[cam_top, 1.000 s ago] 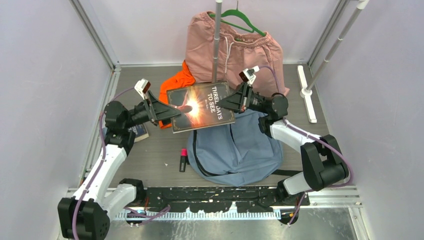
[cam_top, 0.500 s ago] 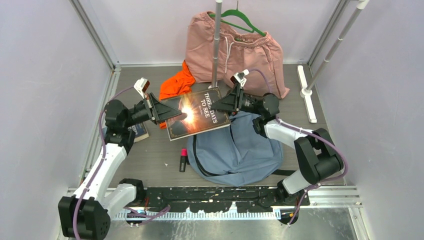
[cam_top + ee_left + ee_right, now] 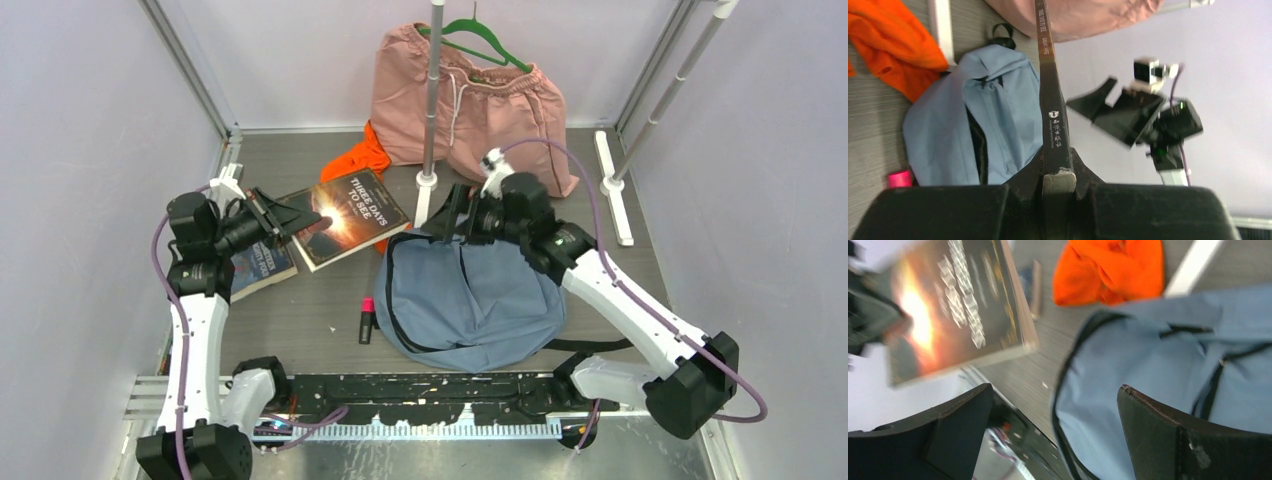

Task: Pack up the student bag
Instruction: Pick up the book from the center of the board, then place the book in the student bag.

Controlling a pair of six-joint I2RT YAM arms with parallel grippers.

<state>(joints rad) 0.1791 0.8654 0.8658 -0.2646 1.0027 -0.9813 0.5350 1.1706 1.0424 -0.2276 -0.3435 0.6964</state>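
The student bag (image 3: 470, 295) lies flat on the floor, grey-blue with black zippers. My left gripper (image 3: 308, 222) is shut on the edge of a dark book (image 3: 345, 212) titled "Three Days to See", held tilted just left of the bag. The left wrist view shows the book's spine (image 3: 1050, 100) clamped between the jaws of the left gripper (image 3: 1058, 172), with the bag (image 3: 998, 110) beyond. My right gripper (image 3: 455, 222) hangs open over the bag's top edge. In the right wrist view, the right gripper (image 3: 1054, 390) holds nothing; bag fabric (image 3: 1158, 370) lies below and the book (image 3: 953, 305) is off to the left.
A second book (image 3: 258, 265) lies under the left arm. A pink-capped marker (image 3: 366, 318) rests left of the bag. An orange garment (image 3: 358, 160) and pink shorts (image 3: 470, 100) lie at the back. A pole base (image 3: 427, 182) stands behind the bag, with another pole (image 3: 612, 185) at the right.
The right gripper let go of the book, opened wide and drew back over the bag. The left gripper closed on the book and carried it left and lower.
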